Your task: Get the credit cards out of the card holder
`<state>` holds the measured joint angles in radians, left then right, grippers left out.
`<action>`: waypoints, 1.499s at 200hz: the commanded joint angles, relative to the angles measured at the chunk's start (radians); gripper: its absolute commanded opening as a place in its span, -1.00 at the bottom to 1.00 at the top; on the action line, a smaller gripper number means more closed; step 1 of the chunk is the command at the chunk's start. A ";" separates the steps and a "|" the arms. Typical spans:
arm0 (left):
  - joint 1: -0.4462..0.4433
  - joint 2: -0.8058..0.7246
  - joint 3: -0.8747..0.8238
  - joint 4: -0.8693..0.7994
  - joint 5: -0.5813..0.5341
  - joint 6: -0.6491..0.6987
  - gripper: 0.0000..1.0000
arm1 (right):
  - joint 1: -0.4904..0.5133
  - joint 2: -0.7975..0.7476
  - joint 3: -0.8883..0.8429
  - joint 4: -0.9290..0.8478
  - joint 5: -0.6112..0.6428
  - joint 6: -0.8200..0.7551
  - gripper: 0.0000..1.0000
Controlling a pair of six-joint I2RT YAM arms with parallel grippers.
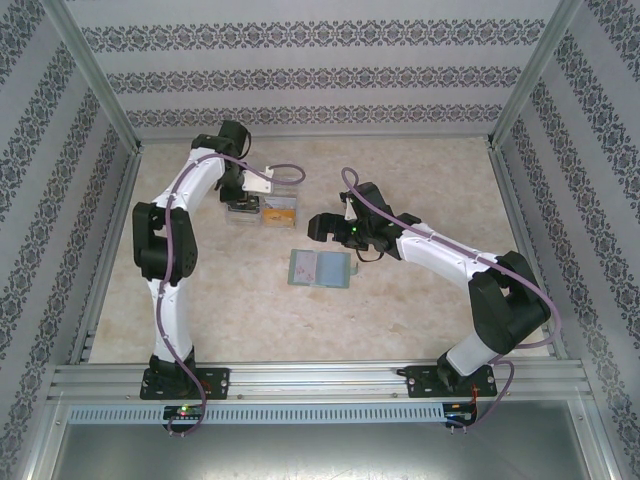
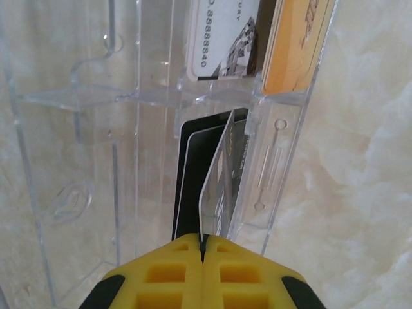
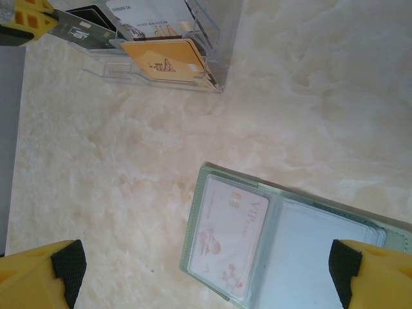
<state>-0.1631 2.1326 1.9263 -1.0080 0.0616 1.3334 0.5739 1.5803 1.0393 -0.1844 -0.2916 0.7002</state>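
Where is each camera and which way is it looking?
Top external: above and behind the arms, looking down at the table; left arm and right arm show.
Left wrist: on the left arm, facing the clear tray; its left pincer pinches a grey card.
Right wrist: on the right arm, looking down at the card holder; its open right pincer shows.
Shared: both wrist views show the orange card.

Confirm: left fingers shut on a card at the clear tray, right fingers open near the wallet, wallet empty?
Not empty: the right wrist view shows a pink VIP card in the wallet. Rest holds: left fingers shut on a card at the clear tray, right fingers open near the wallet.
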 commanded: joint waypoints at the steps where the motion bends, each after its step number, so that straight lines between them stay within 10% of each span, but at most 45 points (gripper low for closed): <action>1: -0.015 0.021 0.008 0.017 -0.041 0.034 -0.94 | 0.006 -0.004 0.014 -0.015 0.018 -0.011 0.96; 37: -0.012 0.000 0.040 -0.006 -0.023 0.005 -0.47 | 0.004 -0.008 0.010 -0.018 0.021 -0.015 0.96; 95: 0.019 -0.111 0.077 -0.021 0.121 -0.116 -0.32 | 0.027 -0.013 0.008 -0.049 0.065 -0.027 0.95; 218: 0.014 -0.700 -0.652 0.575 0.219 -1.068 0.00 | 0.272 0.303 0.277 -0.408 0.454 -0.059 0.68; 242: 0.016 -0.792 -0.768 0.625 0.174 -1.219 0.29 | 0.287 0.348 0.309 -0.462 0.514 -0.064 0.63; 258: 0.014 -0.830 -0.813 0.615 0.186 -1.291 0.99 | 0.289 0.360 0.301 -0.465 0.517 -0.063 0.61; 300: 0.015 -0.901 -0.899 0.590 0.173 -1.499 0.99 | 0.289 0.371 0.251 -0.434 0.483 -0.039 0.55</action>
<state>-0.1429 1.2697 1.0637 -0.4534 0.2352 0.0391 0.8555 1.9354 1.3174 -0.5987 0.1688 0.6498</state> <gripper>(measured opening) 0.993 0.780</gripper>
